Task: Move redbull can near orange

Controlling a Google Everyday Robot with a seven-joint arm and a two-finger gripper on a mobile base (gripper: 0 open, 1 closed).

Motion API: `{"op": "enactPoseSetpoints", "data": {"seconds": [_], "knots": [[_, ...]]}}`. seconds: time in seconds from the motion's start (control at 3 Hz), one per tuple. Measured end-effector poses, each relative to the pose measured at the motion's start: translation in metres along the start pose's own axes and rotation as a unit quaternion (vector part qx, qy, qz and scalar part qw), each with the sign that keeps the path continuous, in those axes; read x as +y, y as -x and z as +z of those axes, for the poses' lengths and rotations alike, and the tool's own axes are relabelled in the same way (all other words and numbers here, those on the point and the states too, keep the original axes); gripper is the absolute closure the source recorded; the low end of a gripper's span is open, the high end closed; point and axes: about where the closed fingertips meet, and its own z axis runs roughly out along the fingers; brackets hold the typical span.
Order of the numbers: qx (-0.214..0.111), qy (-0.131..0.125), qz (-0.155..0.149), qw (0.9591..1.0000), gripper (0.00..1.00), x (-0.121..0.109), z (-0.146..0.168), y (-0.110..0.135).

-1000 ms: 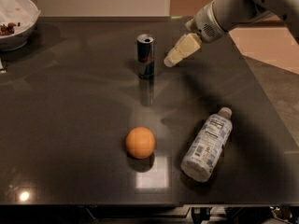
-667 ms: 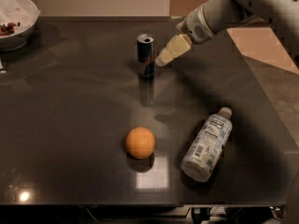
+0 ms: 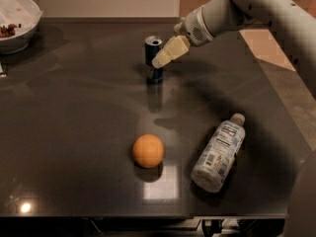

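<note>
Standing upright at gripper (image 3: 163,58) tip, its left side: redbull can (image 3: 150,53); contact unclear. Gripper open-or-closed state: cannot tell. Orange (image 3: 148,150) well apart from gripper, toward desk (image 3: 74,112) front. Plastic bottle (image 3: 218,153) lying beside orange.

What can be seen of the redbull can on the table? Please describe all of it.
The redbull can is slim and tall, dark blue with a silvery top, metal by its look. It stands upright towards the far edge of the dark glossy table. The pincer is at its right side, overlapping it in the view; whether they touch cannot be told. The orange lies well apart, nearer the camera.
</note>
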Motion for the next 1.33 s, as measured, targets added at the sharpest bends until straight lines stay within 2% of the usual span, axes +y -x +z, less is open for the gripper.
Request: {"op": "enactPoseSetpoints", "data": {"seconds": [0.33,0.67,1.33], "knots": [[-0.010,0.008,-0.005,0.9999,0.00,0.001,0.009,0.007],[-0.009,0.012,-0.007,0.9999,0.18,0.004,0.014,0.013],[-0.011,0.030,-0.007,0.9995,0.64,0.015,0.008,0.015]]}}
